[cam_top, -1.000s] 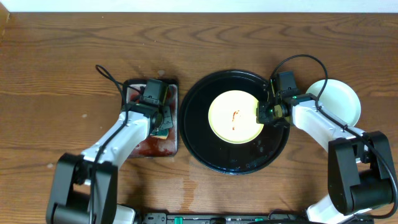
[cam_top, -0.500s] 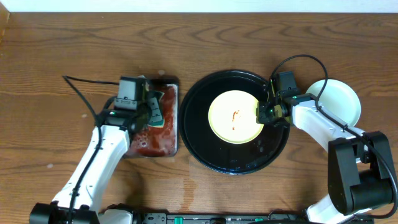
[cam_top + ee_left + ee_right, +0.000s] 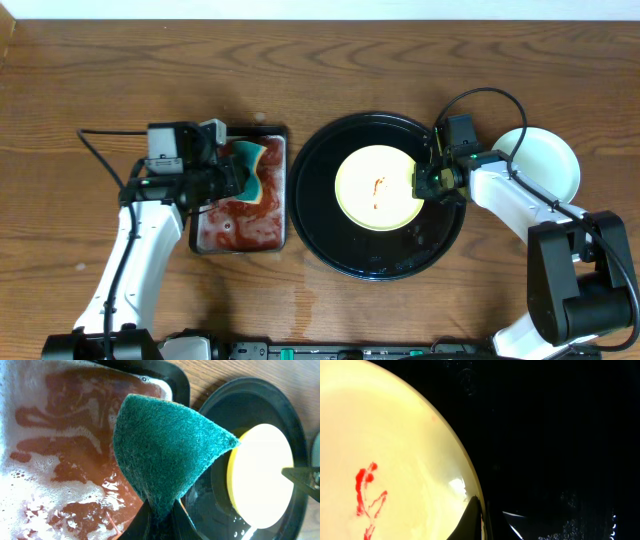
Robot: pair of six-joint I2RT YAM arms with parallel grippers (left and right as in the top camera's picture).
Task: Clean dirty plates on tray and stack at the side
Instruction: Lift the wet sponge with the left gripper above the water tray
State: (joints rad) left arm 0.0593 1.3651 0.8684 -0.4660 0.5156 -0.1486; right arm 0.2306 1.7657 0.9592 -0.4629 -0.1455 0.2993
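Since the left arm has swung outward in the last second, the left gripper [image 3: 160, 516] now holds the green sponge [image 3: 170, 450] lifted over the small tray [image 3: 287, 215] of reddish soapy water, pinched tight at one corner. I judge the sponge is wetted and ready for the yellow plate [image 3: 378, 187], which lies in the middle of the black tray [image 3: 440, 240] with a red smear. The right gripper [image 3: 427, 185] has not moved; it stays pressed on this plate's rim. A pale plate [image 3: 550, 165] already sits at the right on the wooden table [image 3: 400, 60]; a white strip [image 3: 320, 8] shows beyond its far edge.
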